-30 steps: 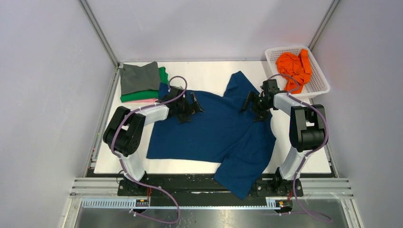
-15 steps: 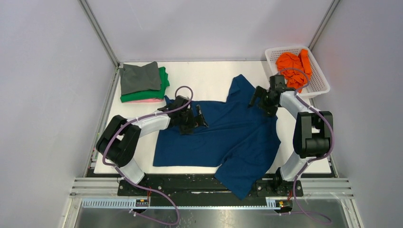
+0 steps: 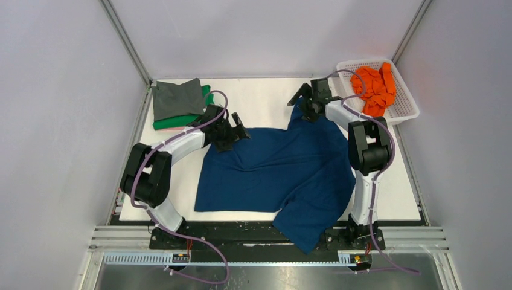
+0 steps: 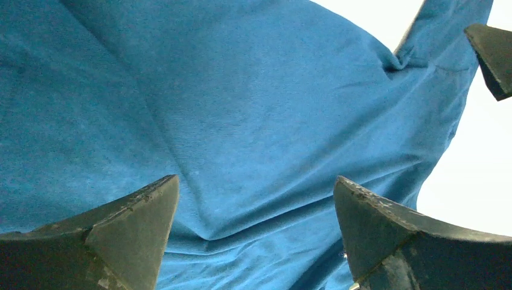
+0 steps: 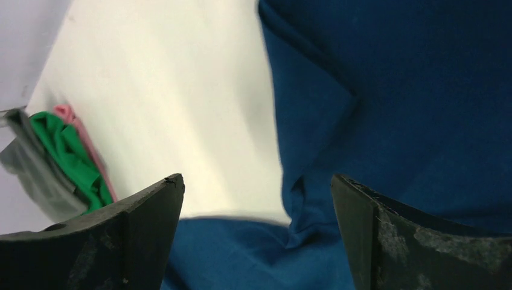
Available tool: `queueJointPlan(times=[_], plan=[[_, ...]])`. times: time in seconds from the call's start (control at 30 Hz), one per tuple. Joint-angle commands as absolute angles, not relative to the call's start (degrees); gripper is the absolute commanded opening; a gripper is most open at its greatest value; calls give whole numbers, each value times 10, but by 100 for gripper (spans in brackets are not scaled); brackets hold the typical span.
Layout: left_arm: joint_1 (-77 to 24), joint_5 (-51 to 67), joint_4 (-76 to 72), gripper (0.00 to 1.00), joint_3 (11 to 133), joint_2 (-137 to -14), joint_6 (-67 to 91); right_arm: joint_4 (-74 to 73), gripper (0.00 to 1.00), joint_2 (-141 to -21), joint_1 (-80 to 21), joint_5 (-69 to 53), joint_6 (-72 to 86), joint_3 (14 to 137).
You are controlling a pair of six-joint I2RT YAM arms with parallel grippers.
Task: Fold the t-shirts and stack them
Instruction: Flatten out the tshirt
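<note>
Right now your left gripper [image 3: 235, 134] stands wide open over the far left corner of the dark blue t-shirt [image 3: 278, 175], just beside the folded stack. Its wrist camera shows wrinkled blue cloth between the fingers [image 4: 133, 223], and nothing pinched.

Your right gripper [image 3: 300, 107] is spread just as wide, at the tip of the sleeve that points toward the far edge of the table [image 3: 259, 96]. From its wrist view you see the sleeve's edge and bare white tabletop between the fingers [image 5: 386, 235] — whether they touch the cloth, you cannot tell.

The blue shirt lies spread and creased across the middle of the table, with its near right part hanging over the front edge between the two arm bases.

At the far left corner the stack sits with the grey t-shirt [image 3: 176, 98] on top, the green t-shirt [image 3: 181, 122] under it and a sliver of the pink t-shirt [image 3: 181, 128] at the bottom. The orange t-shirt [image 3: 373, 84] lies crumpled in the white mesh basket [image 3: 406, 112] at the far right corner — close to your right arm.
</note>
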State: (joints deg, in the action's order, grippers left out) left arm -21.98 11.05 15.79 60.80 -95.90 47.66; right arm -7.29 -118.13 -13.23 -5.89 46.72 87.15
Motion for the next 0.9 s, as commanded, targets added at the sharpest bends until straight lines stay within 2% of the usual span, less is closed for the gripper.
queueJointPlan(times=[0.0, 0.13, 0.3, 0.47, 0.6, 0.63, 0.73, 0.87], plan=[[-205, 100, 157, 99, 611, -963, 466, -55, 99, -1212, -145, -3, 525, 907], [-193, 104, 156, 99, 602, -966, 466, -48, 100, -1238, -151, 22, 534, 917], [-189, 107, 157, 99, 605, -971, 466, -14, 99, -1310, -158, 2, 541, 994], [-186, 105, 163, 99, 610, -967, 467, -83, 100, -1396, -186, 2, 489, 1185], [-186, 93, 170, 99, 638, -965, 465, -234, 99, -1482, -207, -15, 430, 1413], [-185, 90, 174, 99, 646, -967, 463, -257, 99, -1484, -208, -11, 405, 1431], [-185, 90, 178, 99, 660, -972, 461, -295, 99, -1439, -208, 18, 327, 1386], [-186, 100, 174, 99, 673, -988, 459, -285, 99, -1289, -196, 11, 268, 1191]])
